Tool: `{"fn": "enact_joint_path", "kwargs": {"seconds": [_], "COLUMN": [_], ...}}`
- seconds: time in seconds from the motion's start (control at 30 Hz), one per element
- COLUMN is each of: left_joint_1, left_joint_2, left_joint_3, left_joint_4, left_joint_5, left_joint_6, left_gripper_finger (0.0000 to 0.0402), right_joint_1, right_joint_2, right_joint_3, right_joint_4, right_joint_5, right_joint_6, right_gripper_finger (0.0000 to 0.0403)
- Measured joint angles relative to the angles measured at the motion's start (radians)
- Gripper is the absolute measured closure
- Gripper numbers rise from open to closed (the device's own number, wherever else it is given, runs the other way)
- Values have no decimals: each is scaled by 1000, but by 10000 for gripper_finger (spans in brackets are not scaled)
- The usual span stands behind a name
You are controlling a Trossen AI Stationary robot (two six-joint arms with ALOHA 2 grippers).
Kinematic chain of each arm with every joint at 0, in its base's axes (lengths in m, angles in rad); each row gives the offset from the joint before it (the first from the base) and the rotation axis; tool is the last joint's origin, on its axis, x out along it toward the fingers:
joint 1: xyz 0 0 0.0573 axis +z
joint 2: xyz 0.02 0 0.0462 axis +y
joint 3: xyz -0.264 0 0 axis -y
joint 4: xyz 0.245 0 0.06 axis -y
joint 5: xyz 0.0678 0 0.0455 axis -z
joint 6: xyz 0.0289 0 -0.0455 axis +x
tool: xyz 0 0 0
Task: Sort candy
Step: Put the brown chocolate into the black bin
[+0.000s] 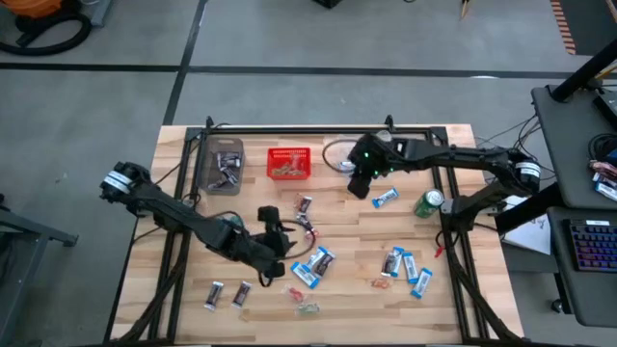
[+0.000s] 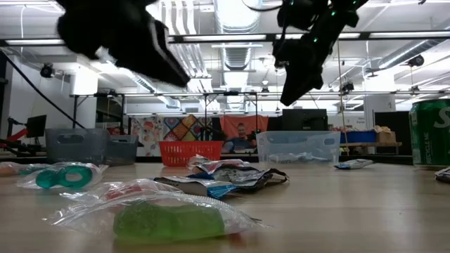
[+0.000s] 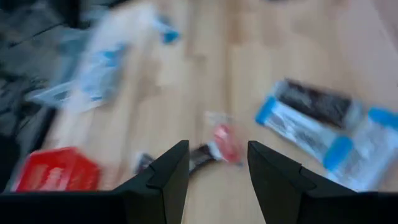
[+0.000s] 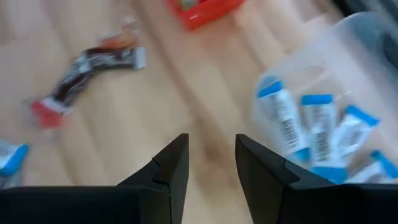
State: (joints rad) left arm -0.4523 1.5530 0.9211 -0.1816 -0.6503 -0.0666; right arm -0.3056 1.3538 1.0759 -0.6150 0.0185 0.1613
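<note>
Candy lies scattered over the wooden table: blue-and-white packets, dark mini bars and small twist-wrapped pieces. My left gripper hangs open over the table's middle. A red twist-wrapped piece and a dark bar lie on the wood below it. My right gripper hangs open and empty just near of the clear bin, which holds several blue-and-white packets. A dark bar lies on the table beyond its fingers.
A red mesh basket and a grey bin stand along the far edge, left of the clear bin. A green can stands at the right. One blue-and-white packet lies near my right gripper.
</note>
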Motion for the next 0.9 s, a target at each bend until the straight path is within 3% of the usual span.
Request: {"fn": "enact_joint_path", "kwargs": {"seconds": [0.23, 0.53, 0.9], "left_joint_1": [114, 322, 427], "left_joint_2": [65, 98, 172], "left_joint_3": [-1, -1, 0], "left_joint_4": [87, 34, 48], "left_joint_5": [340, 398, 602], "left_joint_6": [224, 363, 519], "left_gripper_finger": [274, 274, 220], "right_joint_1": [178, 343, 358], "right_joint_2": [-46, -60, -58], "right_joint_3": [-10, -10, -10], "right_joint_4": [-20, -24, -23], "right_joint_5": [0, 4, 8], "right_joint_6": [56, 64, 65], "right_gripper_finger": [286, 287, 287]}}
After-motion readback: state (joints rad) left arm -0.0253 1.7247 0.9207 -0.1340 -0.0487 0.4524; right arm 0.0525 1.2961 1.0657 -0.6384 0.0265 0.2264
